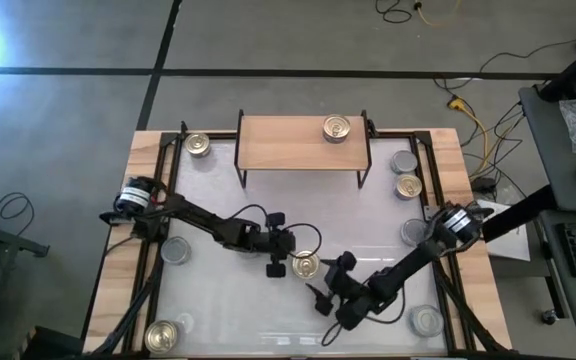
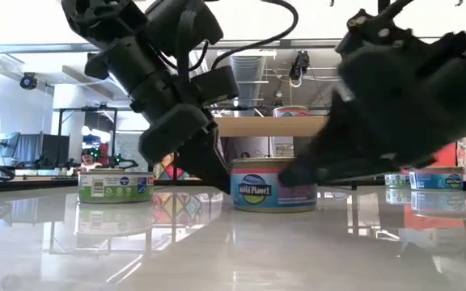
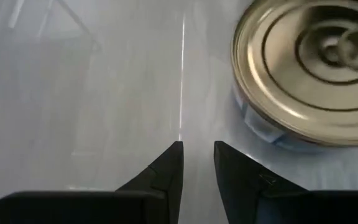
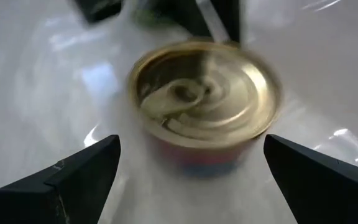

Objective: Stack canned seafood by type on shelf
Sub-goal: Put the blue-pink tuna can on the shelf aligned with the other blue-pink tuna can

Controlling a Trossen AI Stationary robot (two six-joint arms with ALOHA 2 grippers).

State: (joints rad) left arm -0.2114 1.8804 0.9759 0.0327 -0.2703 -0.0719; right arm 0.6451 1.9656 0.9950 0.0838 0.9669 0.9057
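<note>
Gold-topped tin point(image 1: 305, 265) sits on the white table point(image 1: 268, 210), mid-front, well short of the shelf point(image 1: 283, 140). My right gripper point(image 4: 191, 168) has its fingers spread wide, one either side of that tin, not touching it. My left gripper point(image 3: 197, 162) is down at the tin's other side, fingers nearly together, gripping nothing. On the shelf, one gold-topped tin point(image 1: 337, 128) stands near the right end. More tins point(image 1: 404, 173) dot the table's edges.

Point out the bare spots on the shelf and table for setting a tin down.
The shelf is bare left of its lone gold-top tin. The table is bare between shelf and arms. Crowded: centre, both tools around one tin; right edge, tins.
</note>
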